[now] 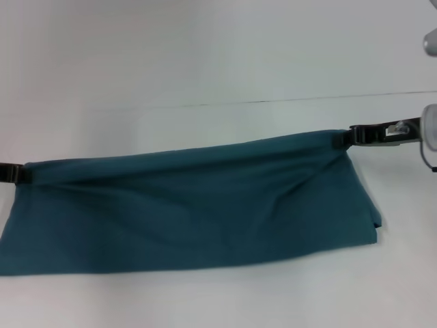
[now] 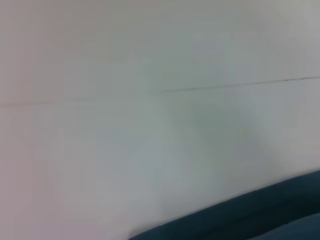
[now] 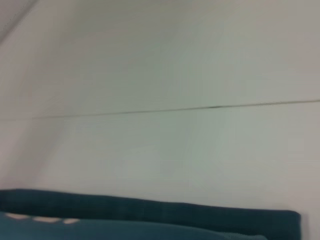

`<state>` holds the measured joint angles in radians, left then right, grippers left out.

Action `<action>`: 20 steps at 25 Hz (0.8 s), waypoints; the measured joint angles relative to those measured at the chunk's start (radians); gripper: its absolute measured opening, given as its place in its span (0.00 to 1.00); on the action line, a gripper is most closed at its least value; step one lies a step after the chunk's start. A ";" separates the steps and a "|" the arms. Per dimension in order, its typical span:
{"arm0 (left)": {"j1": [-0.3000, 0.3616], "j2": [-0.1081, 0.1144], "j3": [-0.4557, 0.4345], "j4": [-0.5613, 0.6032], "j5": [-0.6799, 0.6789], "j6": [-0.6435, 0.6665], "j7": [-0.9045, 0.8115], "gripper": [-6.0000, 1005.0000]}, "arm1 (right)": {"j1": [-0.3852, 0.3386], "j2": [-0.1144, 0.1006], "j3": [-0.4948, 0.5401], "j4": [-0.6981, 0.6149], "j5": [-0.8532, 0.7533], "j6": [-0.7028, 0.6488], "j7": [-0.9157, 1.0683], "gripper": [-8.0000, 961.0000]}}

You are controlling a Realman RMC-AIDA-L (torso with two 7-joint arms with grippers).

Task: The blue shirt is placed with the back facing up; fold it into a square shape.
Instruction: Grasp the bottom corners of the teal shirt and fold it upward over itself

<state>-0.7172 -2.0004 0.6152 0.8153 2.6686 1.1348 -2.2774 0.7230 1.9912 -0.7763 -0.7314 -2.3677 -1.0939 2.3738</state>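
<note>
The left gripper (image 1: 26,175) pinches the shirt's (image 1: 191,212) upper left corner. The soft, creased teal cloth spans the white tabletop (image 1: 205,61) as a long band. The right gripper (image 1: 341,139) pinches its upper right corner.

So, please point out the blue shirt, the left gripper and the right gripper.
blue shirt (image 1: 191,212), head view, middle of the folded cloth.
left gripper (image 1: 19,174), head view, black tip at the shirt's corner.
right gripper (image 1: 347,137), head view, tip at the opposite upper corner.
</note>
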 joint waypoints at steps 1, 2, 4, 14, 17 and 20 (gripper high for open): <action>0.002 -0.004 0.002 -0.004 0.001 -0.019 0.000 0.06 | 0.006 0.005 -0.004 0.010 -0.012 0.017 0.002 0.10; 0.005 -0.008 0.006 -0.008 0.003 -0.038 0.000 0.07 | 0.011 0.015 -0.011 0.018 -0.029 0.042 0.002 0.10; 0.008 -0.013 0.012 -0.013 0.004 -0.066 0.000 0.07 | 0.012 0.019 -0.014 0.019 -0.034 0.050 0.002 0.10; 0.016 -0.060 0.089 -0.019 0.004 -0.211 0.011 0.07 | 0.011 0.042 -0.020 0.010 -0.029 0.095 -0.009 0.10; 0.012 -0.063 0.105 -0.022 0.004 -0.223 0.011 0.07 | 0.011 0.047 -0.021 0.006 -0.029 0.106 -0.011 0.10; 0.003 -0.064 0.122 -0.035 0.004 -0.236 0.012 0.08 | 0.009 0.051 -0.021 0.006 -0.029 0.122 -0.010 0.10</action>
<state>-0.7139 -2.0641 0.7373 0.7806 2.6727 0.8988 -2.2658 0.7319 2.0424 -0.7972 -0.7256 -2.3964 -0.9719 2.3636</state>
